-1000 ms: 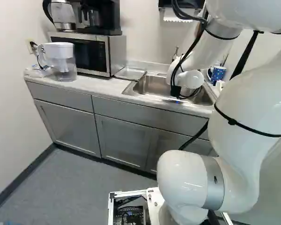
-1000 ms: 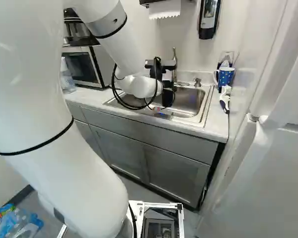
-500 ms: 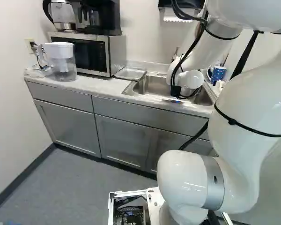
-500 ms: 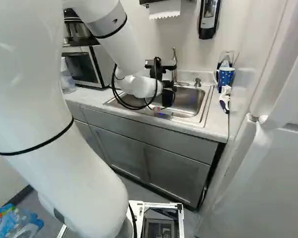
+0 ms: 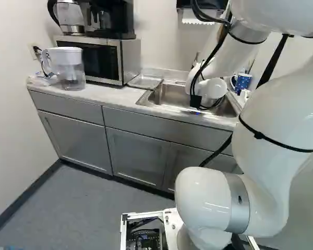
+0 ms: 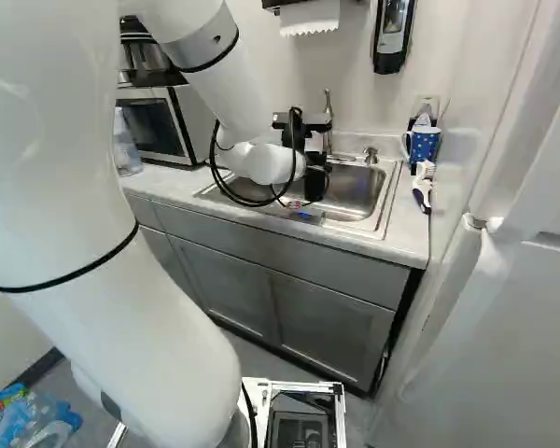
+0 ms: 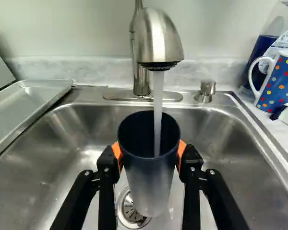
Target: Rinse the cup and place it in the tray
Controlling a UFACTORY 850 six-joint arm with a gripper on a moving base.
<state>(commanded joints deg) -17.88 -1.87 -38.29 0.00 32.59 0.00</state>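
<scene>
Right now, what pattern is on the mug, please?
The mug is blue with multicoloured dots, clearest in the wrist view.

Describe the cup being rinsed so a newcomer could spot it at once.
Find the steel sink, then the running faucet over it. The cup is directly beneath, clamped in the gripper, water falling inside. It is dark at the rim, pale toward the base and shows no handle, unlike the spotted blue mug beside the sink.

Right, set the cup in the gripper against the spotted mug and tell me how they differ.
The cup fades from dark to pale; the mug is blue with coloured dots.
The mug has a handle; the cup shows none.
The cup is gripped over the sink with water running in; the mug stands on the counter.
Both are mouth up.
</scene>
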